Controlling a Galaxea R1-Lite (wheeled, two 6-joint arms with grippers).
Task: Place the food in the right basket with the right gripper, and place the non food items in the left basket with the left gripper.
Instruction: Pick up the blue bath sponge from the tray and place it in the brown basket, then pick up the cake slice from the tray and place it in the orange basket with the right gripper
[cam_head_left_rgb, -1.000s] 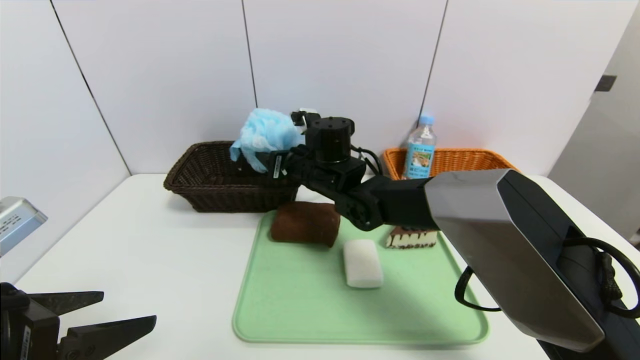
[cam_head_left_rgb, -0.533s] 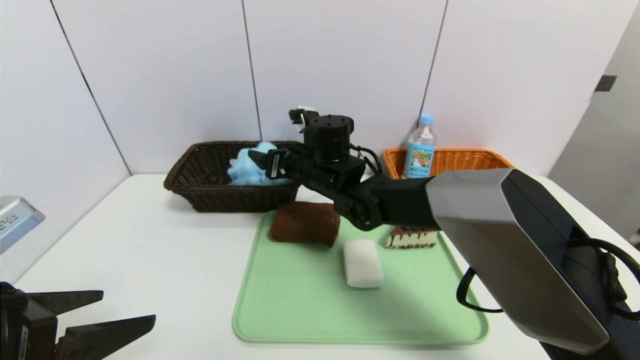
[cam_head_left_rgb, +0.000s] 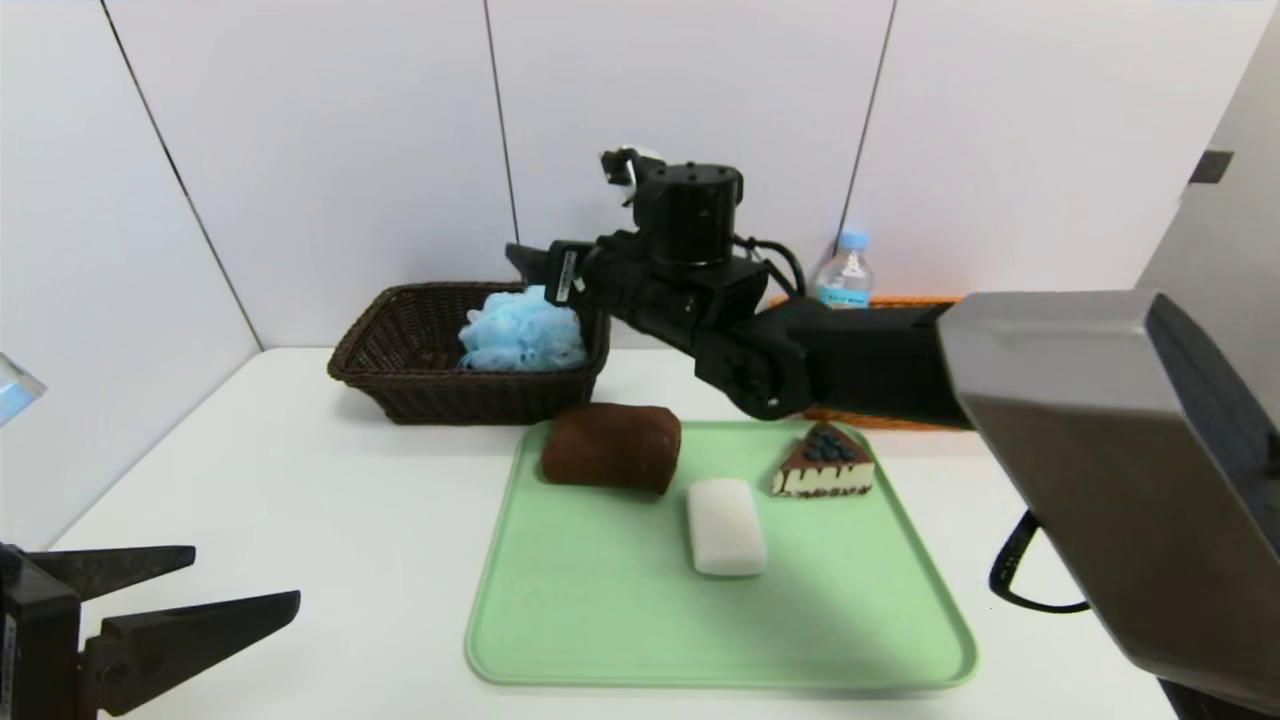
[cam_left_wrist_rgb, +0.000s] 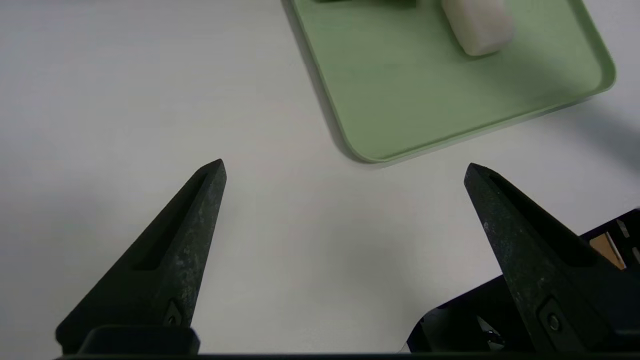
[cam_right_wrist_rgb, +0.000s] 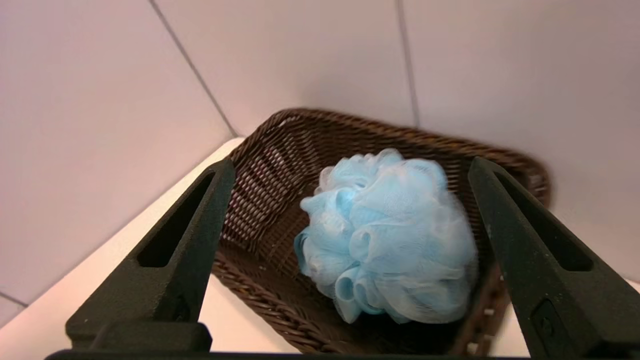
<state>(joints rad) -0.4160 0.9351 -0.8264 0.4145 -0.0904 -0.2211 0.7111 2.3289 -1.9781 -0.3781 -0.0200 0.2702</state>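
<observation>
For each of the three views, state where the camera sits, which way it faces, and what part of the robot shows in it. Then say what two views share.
Head view: on the robot's head, facing forward and down at the green tray; the open left gripper is parked near the robot, and the right arm reaches across to the dark brown basket.
Left wrist view: on the left wrist, facing down at the table between its own fingers.
Right wrist view: on the right wrist, facing nearly level across at the blue bath pouf between the open right gripper.
Shared: the head and right wrist views both show the pouf in the basket.
</observation>
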